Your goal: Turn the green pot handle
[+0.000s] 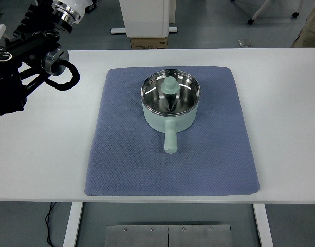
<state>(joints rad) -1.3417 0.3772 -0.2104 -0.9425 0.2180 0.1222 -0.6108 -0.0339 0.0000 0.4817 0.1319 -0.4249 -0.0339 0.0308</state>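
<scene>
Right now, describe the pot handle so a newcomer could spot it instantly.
On the white table lies a blue-grey mat, and near its middle stands a pale green pot with a glass lid. The handle is the short pale green bar running from the pot's side toward the table's near edge, unlike the upright lid knob.
</scene>
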